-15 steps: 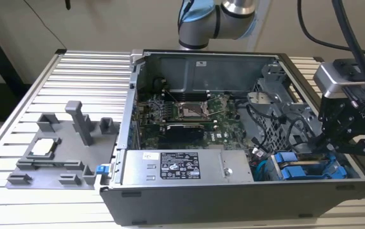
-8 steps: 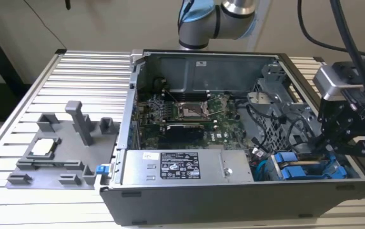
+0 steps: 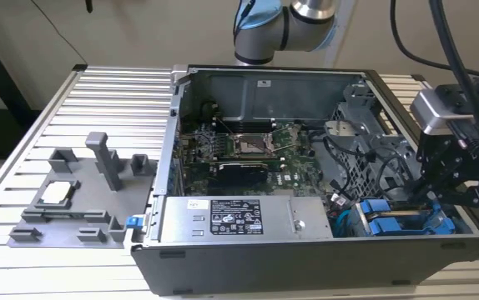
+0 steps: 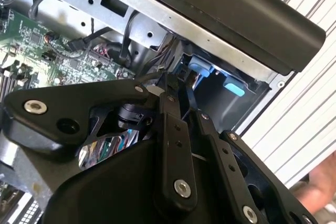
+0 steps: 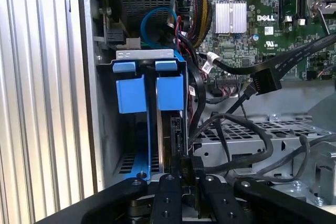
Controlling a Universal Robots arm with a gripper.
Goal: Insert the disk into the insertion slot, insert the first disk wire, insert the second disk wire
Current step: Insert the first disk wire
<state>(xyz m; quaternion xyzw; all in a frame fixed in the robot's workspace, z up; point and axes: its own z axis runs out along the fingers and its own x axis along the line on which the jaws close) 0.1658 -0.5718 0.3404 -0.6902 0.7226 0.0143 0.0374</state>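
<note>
Where the drive bay sits in the corner of the open computer case (image 3: pixel 306 262), you'll see the disk (image 5: pixel 169 92) seated in its slot. Its blue carrier tabs face outward, near the grey power-supply box (image 3: pixel 239 219). Your gripper (image 5: pixel 186 174) hangs close against the disk's exposed edge, fingers drawn narrow and pinched on a black connector (image 5: pixel 185 162). The case rests on the slatted table (image 3: pixel 47 125).

The arm (image 3: pixel 286 28) points its wrist downward, jaws pinched close together.
</note>
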